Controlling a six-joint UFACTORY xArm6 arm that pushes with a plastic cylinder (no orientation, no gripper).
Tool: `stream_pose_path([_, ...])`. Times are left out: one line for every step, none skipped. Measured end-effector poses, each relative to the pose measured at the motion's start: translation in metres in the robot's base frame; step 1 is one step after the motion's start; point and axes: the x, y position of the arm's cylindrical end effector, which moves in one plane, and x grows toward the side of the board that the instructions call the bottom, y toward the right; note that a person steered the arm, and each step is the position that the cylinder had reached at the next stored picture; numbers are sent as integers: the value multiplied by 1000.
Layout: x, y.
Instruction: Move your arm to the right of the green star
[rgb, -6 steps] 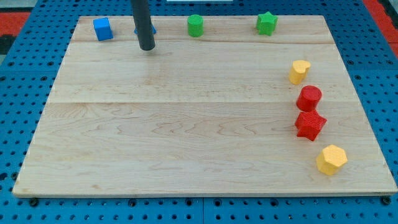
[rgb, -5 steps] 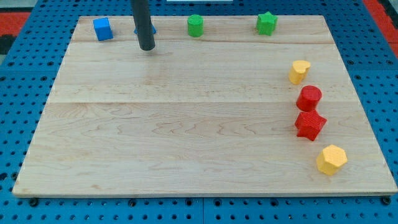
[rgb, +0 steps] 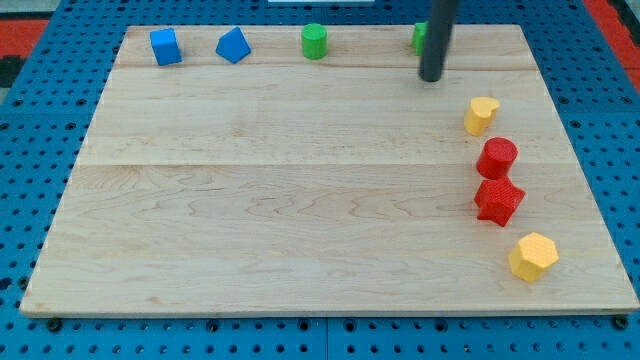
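The green star (rgb: 420, 37) sits near the top edge of the wooden board, right of centre. The dark rod stands in front of it and hides most of it; only a green sliver shows at the rod's left. My tip (rgb: 432, 77) rests on the board just below the star, slightly toward the view's right.
A blue cube (rgb: 165, 46), a blue block (rgb: 232, 45) and a green cylinder (rgb: 315, 41) line the top edge. A yellow block (rgb: 481, 115), a red cylinder (rgb: 497, 158), a red star (rgb: 498, 201) and a yellow hexagon (rgb: 532, 256) run down the right side.
The rod has swept from the top left, in front of the second blue block, across to the right and now covers the green star. No block has moved.
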Motion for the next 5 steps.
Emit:
stream_pose_path([0, 34])
stream_pose_path([-8, 59])
stream_pose_path([-39, 56])
stream_pose_path([-61, 26])
stream_pose_path([-77, -20])
